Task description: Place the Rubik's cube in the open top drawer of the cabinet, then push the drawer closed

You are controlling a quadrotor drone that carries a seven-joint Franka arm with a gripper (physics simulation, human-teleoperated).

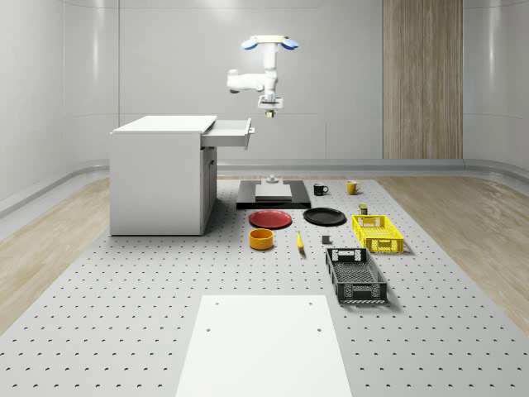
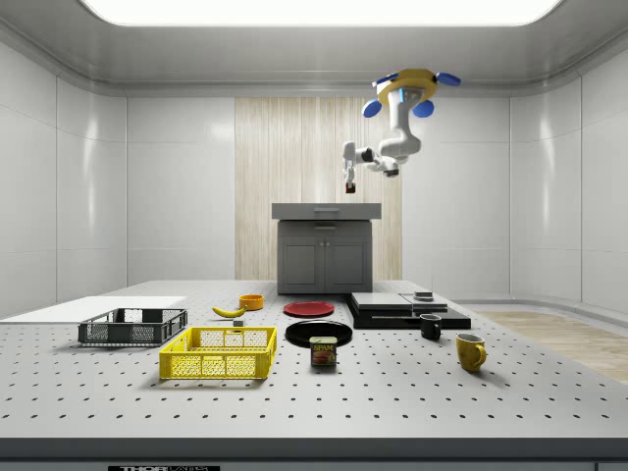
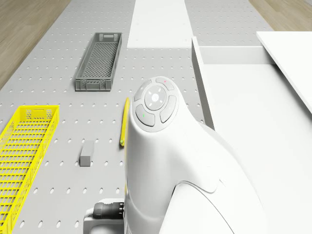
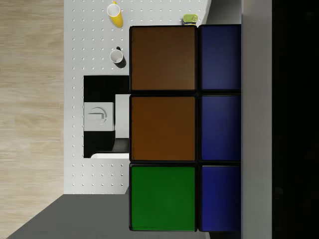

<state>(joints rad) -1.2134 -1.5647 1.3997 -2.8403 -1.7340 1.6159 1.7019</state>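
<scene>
On the whole-scene view's left stands the white box-shaped cabinet [image 1: 159, 174], and its open top drawer [image 1: 228, 132] juts out toward the right, looking empty as far as the drone view shows. Just right of the drawer's front the white two-finger gripper [image 1: 270, 111] hangs below the blue-rotored quadrotor drone [image 1: 269, 44], which hovers high above the black and white base plate [image 1: 273, 193], beside the cabinet rather than over it.

The wrist view puts the multicoloured Rubik's cube [image 4: 169, 127] right up against the lens, brown, green and blue tiles, so I read the pincer as clamped on the cube. The cube is aloft, just outside the drawer's front edge and a little above it. I'd call it light, rigid and smooth-faced: flat opposite faces are the place to squeeze, and it shouldn't deform, though glossy stickers could slip.

Further right on the perforated grey table [image 1: 124, 331]: a red plate [image 1: 271, 218] and an orange bowl [image 1: 261, 239], both apparently empty; then a black plate [image 1: 324, 217]; a yellow mesh crate [image 1: 377, 232] and a dark grey mesh crate [image 1: 355, 275], nothing visible inside either.
</scene>
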